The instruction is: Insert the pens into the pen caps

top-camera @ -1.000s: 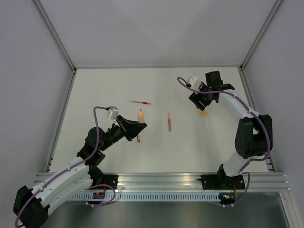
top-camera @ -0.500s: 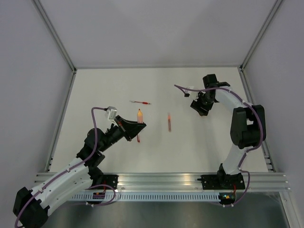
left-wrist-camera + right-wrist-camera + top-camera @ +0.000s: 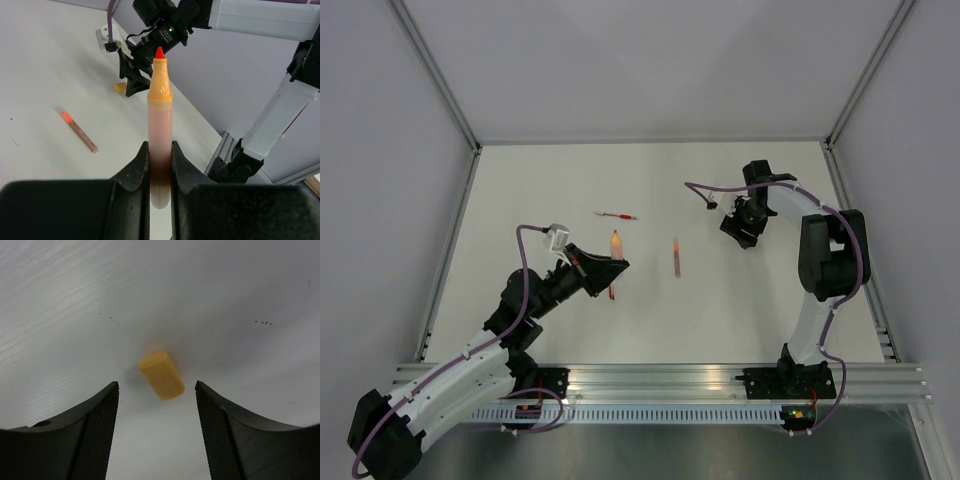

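Our left gripper (image 3: 160, 152) is clamped on the lower barrel of the orange pen (image 3: 160, 107), which is raised with its red tip pointing toward the back of the table. Our right gripper (image 3: 156, 390) hovers over the orange cap (image 3: 161, 375), jaws spread wide on either side and not touching it. The cap lies slanted on its side at the right of the white table (image 3: 240, 285). We judge it best to lower straight down, square the fingers to the cap's sides, and grip near one end so the opening remains free.
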`<state>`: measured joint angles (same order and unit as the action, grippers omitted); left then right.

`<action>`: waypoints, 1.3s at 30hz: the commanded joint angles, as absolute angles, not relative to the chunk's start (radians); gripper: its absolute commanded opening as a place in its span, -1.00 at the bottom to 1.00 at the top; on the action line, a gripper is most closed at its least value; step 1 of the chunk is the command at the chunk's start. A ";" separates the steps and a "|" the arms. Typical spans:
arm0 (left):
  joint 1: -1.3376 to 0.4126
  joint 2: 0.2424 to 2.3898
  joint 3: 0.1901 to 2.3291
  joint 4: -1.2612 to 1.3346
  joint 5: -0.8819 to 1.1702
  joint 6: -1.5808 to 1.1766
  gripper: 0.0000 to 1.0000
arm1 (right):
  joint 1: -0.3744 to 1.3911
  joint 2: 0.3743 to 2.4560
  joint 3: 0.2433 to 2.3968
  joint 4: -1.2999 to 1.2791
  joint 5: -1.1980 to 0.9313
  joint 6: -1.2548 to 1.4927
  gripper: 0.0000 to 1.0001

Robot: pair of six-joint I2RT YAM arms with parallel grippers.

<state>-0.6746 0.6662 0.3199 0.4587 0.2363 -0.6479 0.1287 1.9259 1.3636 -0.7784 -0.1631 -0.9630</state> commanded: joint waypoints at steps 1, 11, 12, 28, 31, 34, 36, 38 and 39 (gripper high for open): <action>-0.673 0.666 0.316 0.515 0.227 -0.676 -0.95 | 0.127 1.954 1.416 -0.770 -0.175 -0.993 0.36; -0.675 0.646 0.308 0.526 0.232 -0.678 -0.95 | 0.130 1.996 1.391 -0.759 -0.144 -0.959 0.26; -0.675 0.643 0.308 0.526 0.230 -0.678 -0.95 | 0.130 1.991 1.388 -0.753 -0.135 -0.959 0.25; -0.675 0.624 0.308 0.515 0.224 -0.675 -0.95 | 0.138 1.951 1.333 -0.677 -0.132 -0.913 -0.34; -0.675 0.635 0.310 0.515 0.225 -0.673 -0.95 | 0.143 1.934 1.318 -0.635 -0.130 -0.885 -0.68; -0.675 0.655 0.316 0.514 0.232 -0.667 -0.95 | 0.155 1.892 1.313 -0.559 -0.117 -0.818 -1.00; -0.675 0.661 0.322 0.515 0.239 -0.651 -0.95 | 0.160 1.859 1.316 -0.506 -0.123 -0.741 -1.00; -0.675 0.664 0.327 0.506 0.236 -0.638 -0.95 | 0.169 1.801 1.321 -0.470 -0.164 -0.694 -1.00; -0.675 0.663 0.336 0.486 0.232 -0.623 -0.95 | 0.187 1.775 1.318 -0.451 -0.170 -0.672 -1.00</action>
<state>-0.6746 0.6636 0.3073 0.4774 0.2367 -0.6552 0.1596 1.8984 1.3125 -0.5686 -0.1234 -0.7792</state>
